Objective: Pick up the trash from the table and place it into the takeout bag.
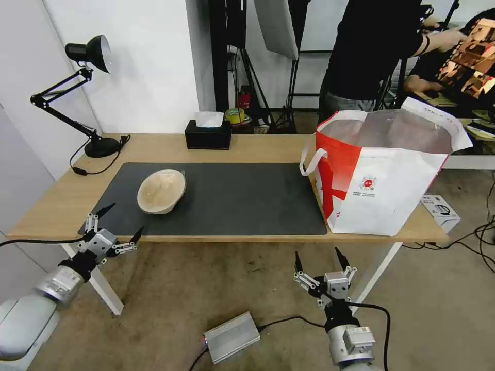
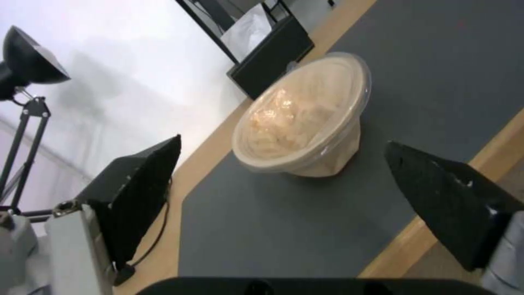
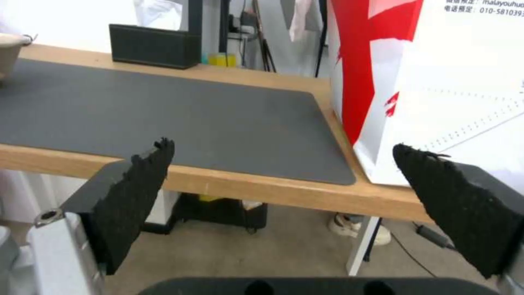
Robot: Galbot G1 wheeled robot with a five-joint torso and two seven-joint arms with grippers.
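Table (image 1: 247, 149): we are seeing bag (image 1: 381, 180) standing at its 3 o'clock end, bowl (image 1: 161, 190) tilting on mat at 9. We are aiming left gripper (image 1: 119, 222), fingers spread, still short of rim. Right gripper (image 1: 318, 260) spread, hovering in front of edge.

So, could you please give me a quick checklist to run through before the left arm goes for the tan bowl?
1. Left gripper open, at the table's near-left edge: ok.
2. Tan bowl on the mat, tilted, ahead of the left gripper: ok.
3. Nothing between the left gripper and the tan bowl: ok.
4. Takeout bag upright, mouth open: ok.
5. Right gripper open, in front of the table edge: ok.
6. Bag contents: cannot tell.
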